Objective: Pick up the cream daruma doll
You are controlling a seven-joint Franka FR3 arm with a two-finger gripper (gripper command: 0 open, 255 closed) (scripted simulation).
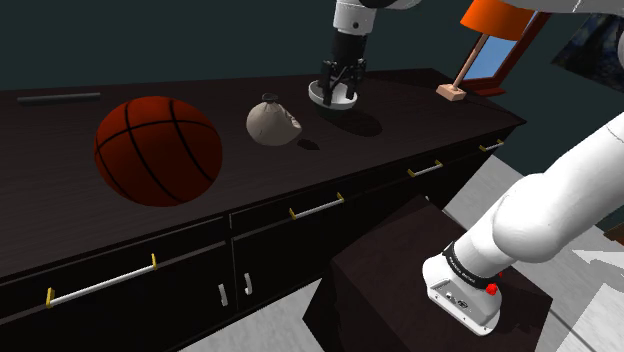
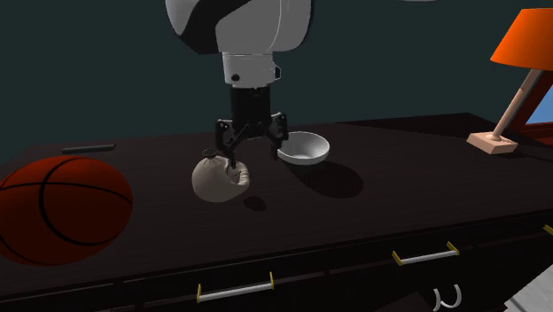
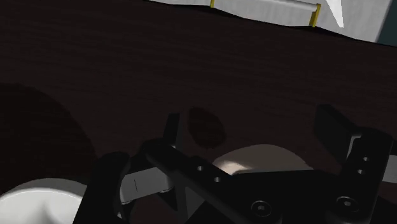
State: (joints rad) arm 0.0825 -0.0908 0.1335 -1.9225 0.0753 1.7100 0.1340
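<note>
Nearest in the shoulder view is the stand (image 1: 390,275), and beyond it is the dark desk (image 1: 420,135) with its drawers. On the desk the ball (image 1: 158,150) lies nearest. The doll (image 1: 272,120), cream and rounded with a small knot on top, sits at the ball's 3 o'clock, apart from it, about mid-desk. The white bowl (image 1: 334,96) stands at the doll's 2 o'clock, near but not touching, and the lamp (image 1: 478,50) is farthest, at the bowl's 2 o'clock. The tool (image 3: 253,130) hangs above the desk with its fingers (image 3: 333,127) spread apart and gripping nothing. In the wrist view the doll shows below the gap, with the bowl off beside one finger. In the second exterior view the doll lies at the tool's 7 o'clock and the bowl at its 3 o'clock. I judge the doll to be light and stiff, with smooth curved sides that could slide out of a pinch and a round base that may rock if nudged. The best hold is likely across the widest part of the body, below the knot, with the fingers square on opposite sides
</note>
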